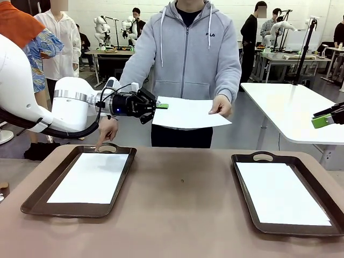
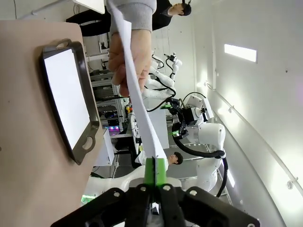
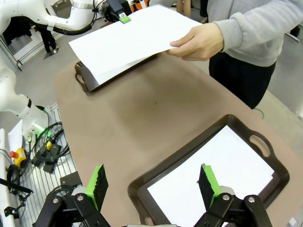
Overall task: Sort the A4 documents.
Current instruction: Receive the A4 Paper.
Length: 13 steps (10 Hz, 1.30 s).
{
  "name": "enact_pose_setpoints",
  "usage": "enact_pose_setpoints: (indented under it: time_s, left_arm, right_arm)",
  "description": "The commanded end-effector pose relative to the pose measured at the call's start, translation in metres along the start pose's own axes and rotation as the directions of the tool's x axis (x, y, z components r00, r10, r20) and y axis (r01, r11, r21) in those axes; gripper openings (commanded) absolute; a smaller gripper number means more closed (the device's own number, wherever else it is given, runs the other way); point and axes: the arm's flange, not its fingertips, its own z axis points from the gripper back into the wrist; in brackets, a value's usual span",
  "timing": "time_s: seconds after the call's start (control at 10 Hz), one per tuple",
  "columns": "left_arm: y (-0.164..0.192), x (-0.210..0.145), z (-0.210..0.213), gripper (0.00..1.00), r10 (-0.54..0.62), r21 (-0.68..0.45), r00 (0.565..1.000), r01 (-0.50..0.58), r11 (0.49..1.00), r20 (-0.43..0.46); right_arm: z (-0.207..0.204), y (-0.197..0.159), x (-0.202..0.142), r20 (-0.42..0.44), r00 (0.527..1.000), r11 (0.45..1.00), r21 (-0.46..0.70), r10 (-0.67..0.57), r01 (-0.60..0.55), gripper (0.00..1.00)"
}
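Note:
A person across the table holds out a white A4 sheet [image 1: 189, 113] by its right edge with one hand [image 1: 220, 105]. My left gripper [image 1: 161, 106] is shut on that sheet's left edge, above the table's far side. In the left wrist view the sheet [image 2: 140, 100] runs edge-on from the closed green pads [image 2: 155, 171] up to the person's hand. The person's other hand [image 1: 107, 129] points a finger at the left tray [image 1: 32, 200], which holds a white sheet [image 1: 91, 177]. The right tray [image 1: 247, 201] also holds a sheet [image 1: 280, 192]. My right gripper [image 3: 152, 182] hangs open above the right tray [image 3: 156, 176].
The brown table [image 1: 183, 215] lies bare between the two trays. A white table [image 1: 301, 107] stands at the back right. My right gripper [image 1: 327, 119] shows at the front view's right edge, over that side.

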Motion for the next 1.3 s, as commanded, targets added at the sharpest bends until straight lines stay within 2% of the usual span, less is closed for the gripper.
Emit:
enact_pose_setpoints:
  time_s: [0.0,0.3,0.6,0.7,1.2]
  left_arm:
    - [0.0031,0.0019,-0.0014,0.00,-0.021,-0.015,1.000,0.021,1.000,0.001]
    - [0.0027,0.0007,-0.0005,0.00,-0.032,-0.024,0.999,0.032,0.999,0.005]
    - [0.0001,-0.0057,0.0022,0.00,0.015,-0.033,1.000,-0.014,0.999,0.012]
    - [0.0012,-0.0004,0.0000,0.00,-0.001,-0.001,1.000,0.001,1.000,0.001]
    - [0.0012,-0.0004,0.0000,0.00,-0.001,-0.001,1.000,0.001,1.000,0.001]
  right_arm:
    - [-0.0014,-0.0011,0.0018,0.025,1.000,1.000,0.016,-0.001,0.000,1.00]
    - [-0.0014,-0.0011,0.0018,0.025,1.000,1.000,0.016,-0.001,0.000,1.00]
    - [-0.0014,-0.0011,0.0018,0.025,1.000,1.000,0.016,-0.001,0.000,1.00]
    - [-0.0014,-0.0011,0.0018,0.025,1.000,1.000,0.016,-0.001,0.000,1.00]
    - [-0.0014,-0.0011,0.0018,0.025,1.000,1.000,0.016,-0.001,0.000,1.00]
